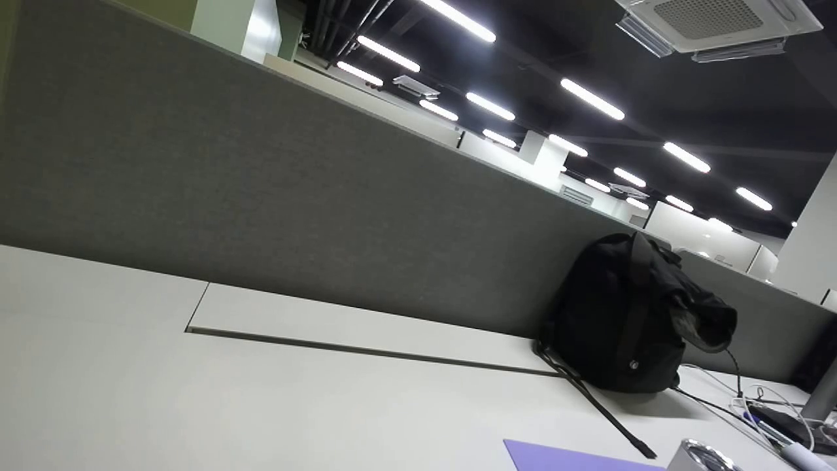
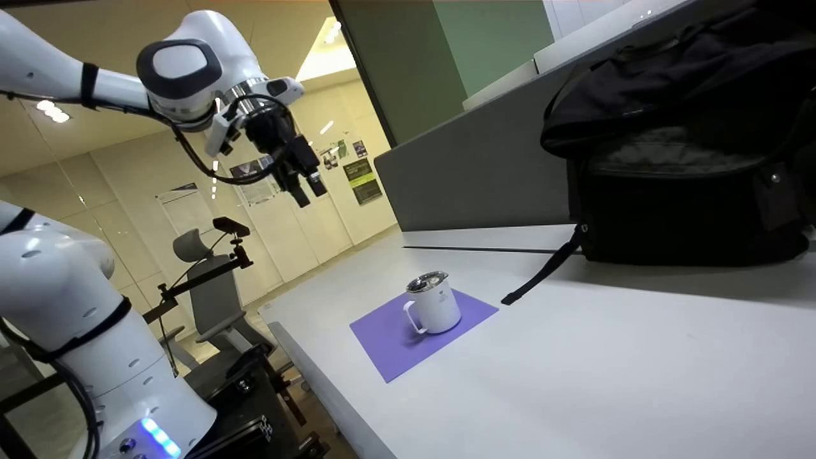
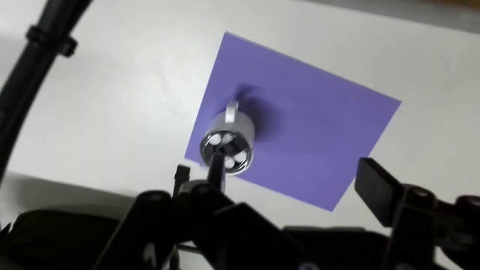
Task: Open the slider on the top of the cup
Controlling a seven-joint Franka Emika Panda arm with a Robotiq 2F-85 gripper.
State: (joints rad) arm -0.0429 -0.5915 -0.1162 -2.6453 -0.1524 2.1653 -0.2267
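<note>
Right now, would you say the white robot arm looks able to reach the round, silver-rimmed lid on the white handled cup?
Probably yes: the arm holds its black fingers spread, higher than the cup, and nothing visible stands between them and the lid.

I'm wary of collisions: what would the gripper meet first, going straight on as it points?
Likely the purple sheet, though one finger overlaps the mug lid in the wrist view and might clip it first; depth is unclear.
</note>
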